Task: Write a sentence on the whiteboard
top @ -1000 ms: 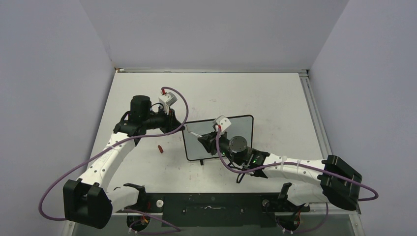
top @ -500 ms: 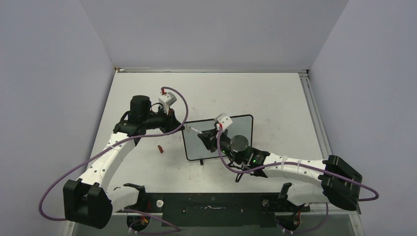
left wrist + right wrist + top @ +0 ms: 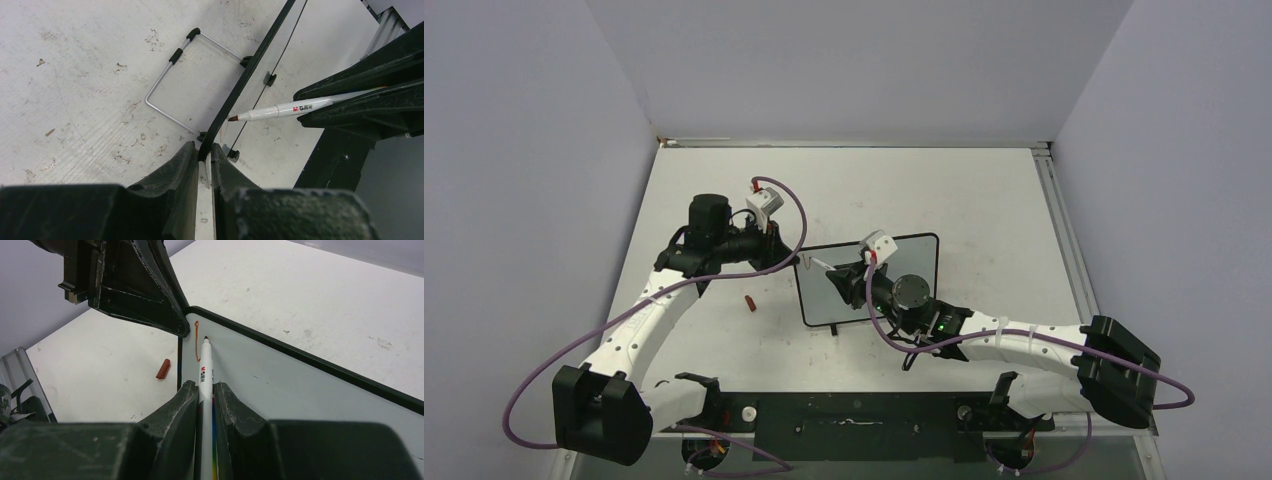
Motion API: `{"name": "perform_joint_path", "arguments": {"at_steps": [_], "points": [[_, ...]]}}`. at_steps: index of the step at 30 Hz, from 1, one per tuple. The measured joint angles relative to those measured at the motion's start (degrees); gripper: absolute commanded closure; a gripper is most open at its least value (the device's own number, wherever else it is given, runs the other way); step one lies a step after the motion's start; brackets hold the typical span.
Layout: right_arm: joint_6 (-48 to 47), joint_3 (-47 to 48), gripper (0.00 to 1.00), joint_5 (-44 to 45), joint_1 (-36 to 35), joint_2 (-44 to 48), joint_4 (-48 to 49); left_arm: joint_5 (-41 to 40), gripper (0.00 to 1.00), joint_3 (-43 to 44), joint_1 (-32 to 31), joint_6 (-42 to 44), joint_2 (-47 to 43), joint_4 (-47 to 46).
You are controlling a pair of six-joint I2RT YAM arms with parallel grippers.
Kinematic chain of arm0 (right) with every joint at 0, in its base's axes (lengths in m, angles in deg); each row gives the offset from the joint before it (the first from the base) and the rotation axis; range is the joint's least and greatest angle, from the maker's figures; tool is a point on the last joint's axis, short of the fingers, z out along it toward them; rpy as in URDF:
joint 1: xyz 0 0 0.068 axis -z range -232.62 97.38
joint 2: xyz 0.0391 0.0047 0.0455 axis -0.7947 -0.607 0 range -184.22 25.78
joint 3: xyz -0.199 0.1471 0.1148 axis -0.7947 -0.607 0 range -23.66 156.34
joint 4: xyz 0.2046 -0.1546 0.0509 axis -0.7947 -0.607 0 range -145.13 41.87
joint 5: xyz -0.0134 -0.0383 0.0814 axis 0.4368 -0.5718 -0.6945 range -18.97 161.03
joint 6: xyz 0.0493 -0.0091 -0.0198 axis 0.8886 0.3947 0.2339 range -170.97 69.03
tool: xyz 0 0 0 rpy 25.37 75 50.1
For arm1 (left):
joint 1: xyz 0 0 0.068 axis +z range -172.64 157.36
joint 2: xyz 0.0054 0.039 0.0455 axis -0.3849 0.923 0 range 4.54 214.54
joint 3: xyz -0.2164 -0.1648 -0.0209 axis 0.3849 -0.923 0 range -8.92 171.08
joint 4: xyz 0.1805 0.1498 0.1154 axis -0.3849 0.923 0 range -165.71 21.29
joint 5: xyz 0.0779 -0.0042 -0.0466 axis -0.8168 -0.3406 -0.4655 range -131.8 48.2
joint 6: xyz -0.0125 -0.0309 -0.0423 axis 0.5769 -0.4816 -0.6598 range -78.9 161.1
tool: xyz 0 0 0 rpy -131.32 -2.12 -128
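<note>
The whiteboard (image 3: 919,258) stands tilted at the table's middle, with a thin black frame and a pale surface (image 3: 300,385). My left gripper (image 3: 792,258) is shut on the frame's left edge (image 3: 204,152). My right gripper (image 3: 836,282) is shut on a white marker (image 3: 205,367), whose red tip touches the board near its upper left corner. The marker also shows in the left wrist view (image 3: 280,109). Of the sentence, only one short red stroke (image 3: 196,340) shows, beside the tip.
The marker's red cap (image 3: 748,301) lies on the table left of the board and also shows in the right wrist view (image 3: 163,368). The board's wire stand (image 3: 165,80) rests on the table behind it. Grey walls enclose the table on three sides.
My right gripper has moved the marker tip a little toward the board's far left corner, then held still. The left arm and the board have not moved.
</note>
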Motion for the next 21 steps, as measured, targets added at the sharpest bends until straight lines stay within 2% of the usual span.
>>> {"name": "perform_joint_path", "arguments": {"at_steps": [21], "points": [[1.9, -2.4, 0.95, 2.0, -1.5, 0.2, -0.1, 0.0, 1.0, 0.0, 0.0, 0.1, 0.0, 0.0]]}}
